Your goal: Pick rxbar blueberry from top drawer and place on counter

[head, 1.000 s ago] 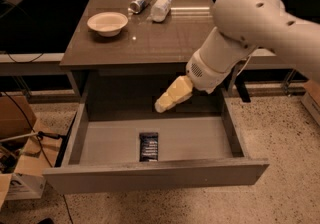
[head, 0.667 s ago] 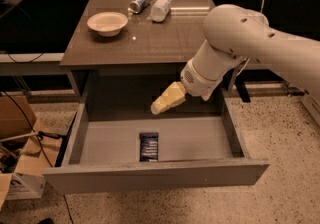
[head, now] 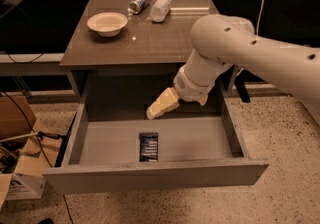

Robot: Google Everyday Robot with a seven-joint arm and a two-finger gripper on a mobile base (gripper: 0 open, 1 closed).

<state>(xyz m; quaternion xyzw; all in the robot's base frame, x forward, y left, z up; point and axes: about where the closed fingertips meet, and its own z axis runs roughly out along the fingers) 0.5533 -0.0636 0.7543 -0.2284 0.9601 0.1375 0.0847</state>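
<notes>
Since the earlier frames the arm [head: 260,53] has swung a little to the left and dipped, so the gripper [head: 156,110] now hangs lower over the back of the top drawer [head: 150,178]. The bar below has not shifted.

At the far left, cardboard boxes [head: 17,168] sit on the speckled floor beside the cabinet, with a dark cable running across them. On the counter [head: 150,48], a pale bowl [head: 107,23] stands upright near the left rear corner. To its right a silver-blue can [head: 140,3] lies on its side at the back edge, and just beside that a clear plastic bottle [head: 161,8] also lies on its side.

Below the counter's front edge the top drawer is pulled fully out, its flat grey bottom in plain view. The rxbar blueberry [head: 148,146] lies flat on that bottom, near the middle and close to the front panel, its long side running front to back.

The cream-coloured gripper points down and to the left, above the drawer's rear half and well apart from the bar, touching nothing. It is spread wide open. It carries nothing. Behind it the thick white arm rises to a rounded elbow over the counter's right front corner, then stretches away to the right edge.
</notes>
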